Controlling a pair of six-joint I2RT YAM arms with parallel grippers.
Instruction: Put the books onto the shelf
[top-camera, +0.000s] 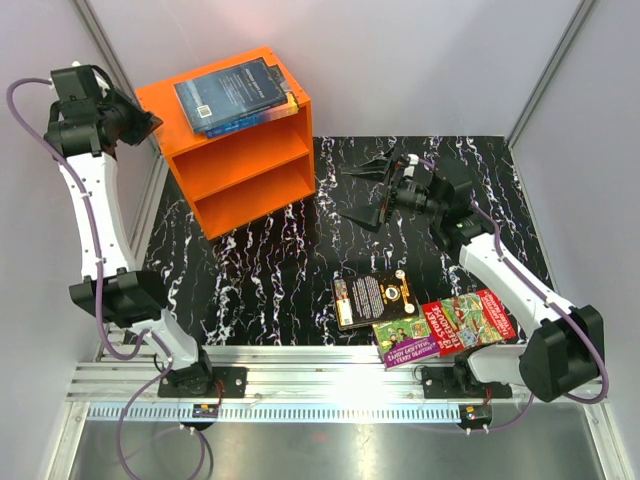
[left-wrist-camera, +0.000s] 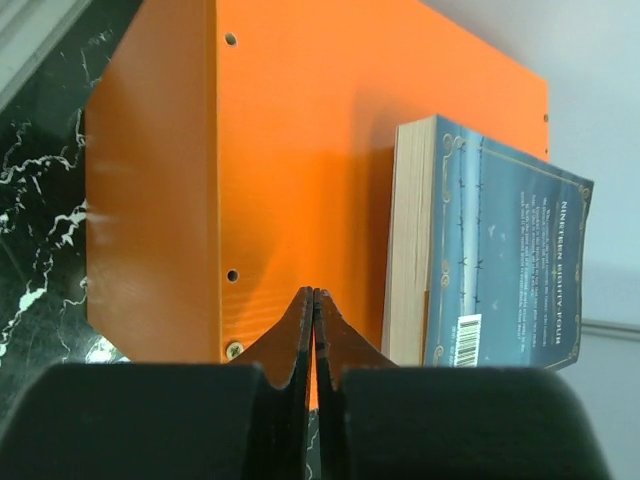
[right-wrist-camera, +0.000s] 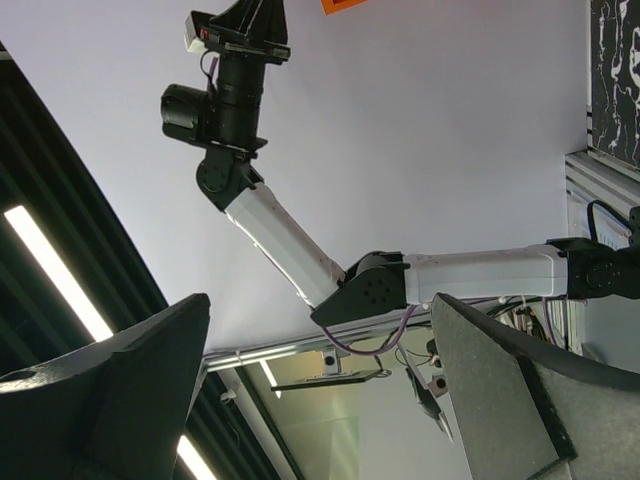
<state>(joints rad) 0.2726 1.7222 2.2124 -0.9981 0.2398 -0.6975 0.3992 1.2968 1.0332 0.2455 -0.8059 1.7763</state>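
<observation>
The orange shelf (top-camera: 168, 102) stands at the far left of the table, its two compartments facing the front. A blue book (top-camera: 235, 94) lies flat on its top; the left wrist view shows that book (left-wrist-camera: 500, 250) with its back cover up on the shelf (left-wrist-camera: 300, 150). My left gripper (top-camera: 153, 122) hovers at the shelf's upper left corner, apart from the book, and it (left-wrist-camera: 313, 293) is shut on nothing. A black book (top-camera: 374, 298), a green-purple book (top-camera: 408, 342) and a red book (top-camera: 470, 318) lie near the front right. My right gripper (top-camera: 363, 192) hangs open above mid-table, empty (right-wrist-camera: 320, 300).
The black marbled tabletop (top-camera: 260, 270) is bounded by grey walls at the back and sides. A metal rail (top-camera: 330, 365) with both arm bases runs along the near edge. The right wrist view looks sideways at the left arm (right-wrist-camera: 280, 235).
</observation>
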